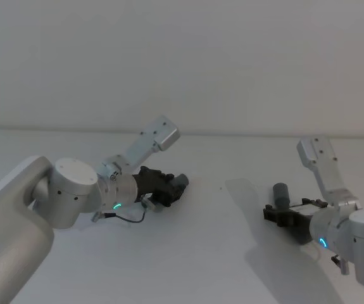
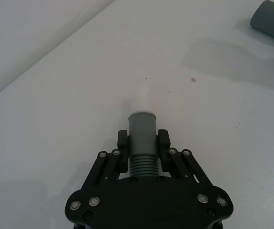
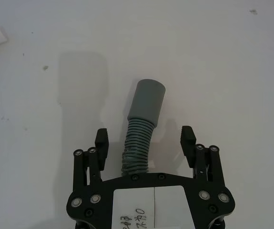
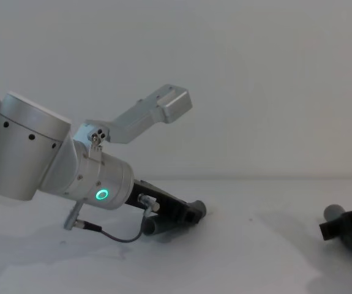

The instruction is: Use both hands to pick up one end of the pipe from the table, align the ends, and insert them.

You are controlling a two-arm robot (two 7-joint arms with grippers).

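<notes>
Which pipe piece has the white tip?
The left piece, held in the left gripper: a white tip sticks out of its cuff. The right piece ends plain grey.

Silver cylindrical arms [image 1: 74,190], green ring light [image 4: 103,195], thin black cable [image 4: 105,233], black screw-studded left end effector [image 2: 143,140]

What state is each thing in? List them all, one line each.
left gripper: shut on the white-tipped hose piece, low over the table.
right gripper: open, fingers either side of the wide-cuff hose piece.
white-tipped hose piece: gripped, tip sticking out ahead.
wide-cuff hose piece: ungripped.
white tip and wide cuff: apart, not inserted.
</notes>
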